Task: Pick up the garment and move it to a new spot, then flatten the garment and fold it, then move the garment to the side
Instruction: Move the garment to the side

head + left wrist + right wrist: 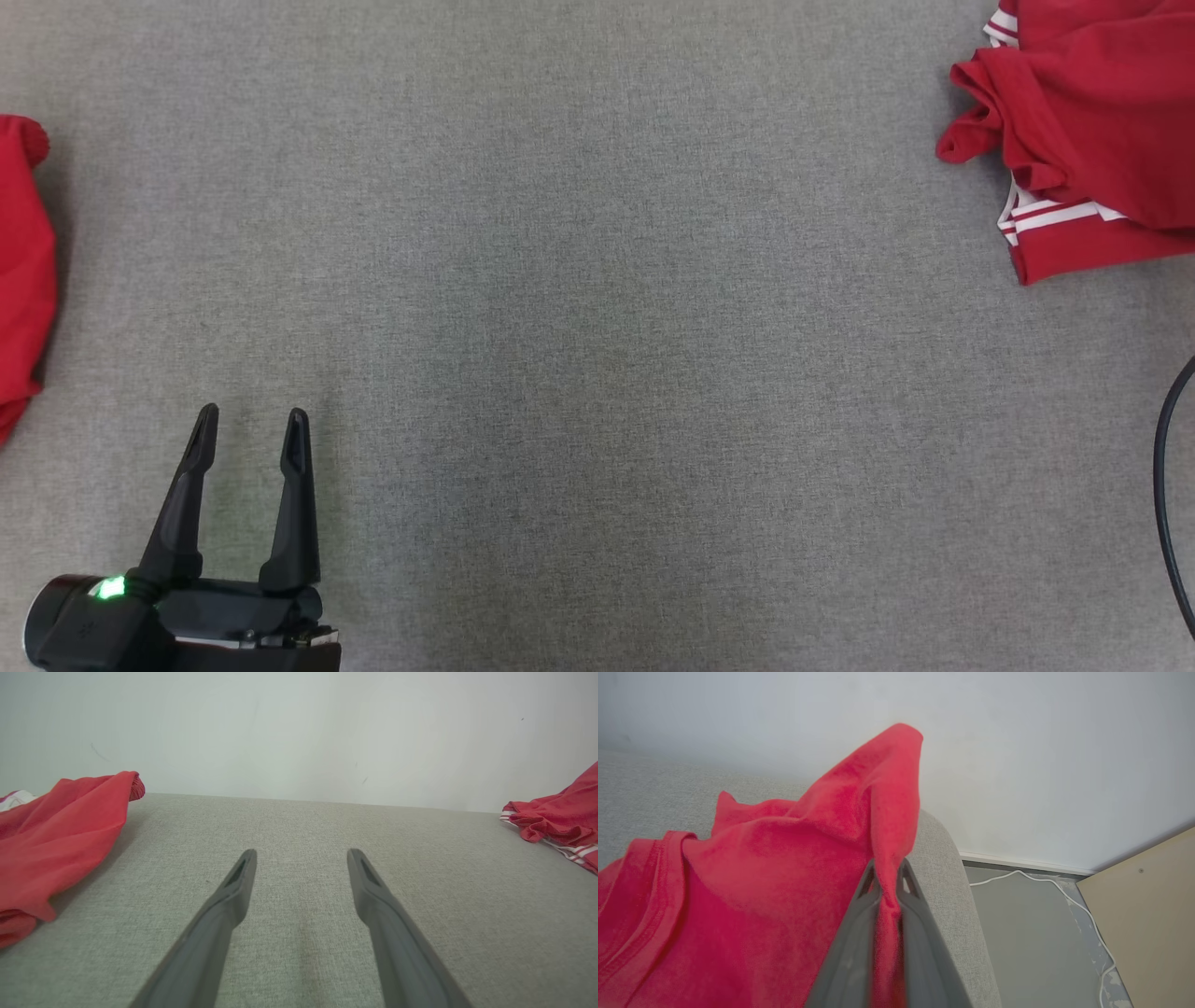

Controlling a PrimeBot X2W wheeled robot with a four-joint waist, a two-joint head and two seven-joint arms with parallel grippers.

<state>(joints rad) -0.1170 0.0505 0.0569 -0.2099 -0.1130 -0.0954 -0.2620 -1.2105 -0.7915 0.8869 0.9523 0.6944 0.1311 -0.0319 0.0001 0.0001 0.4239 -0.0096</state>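
Currently pinching: right gripper (888,871) is squeezing a raised fold of the red garment (752,886).
Garment place: it is lying bunched at the far right of the grey surface (597,336), near the edge.
Left gripper (252,420): is hovering spread, holding nothing.
Handling: likely behaving light, soft, limp; sagging when lifted.
Hold: hem or shoulder edge is looking safest.

Red garment (784,858) pinched in the right jaws
The jaws are closed on a fold that peaks above their tips; the rest lies bunched on the grey fabric surface (644,788). A white cable (1064,891) crosses the floor (1017,933) beside a tan board (1143,914).
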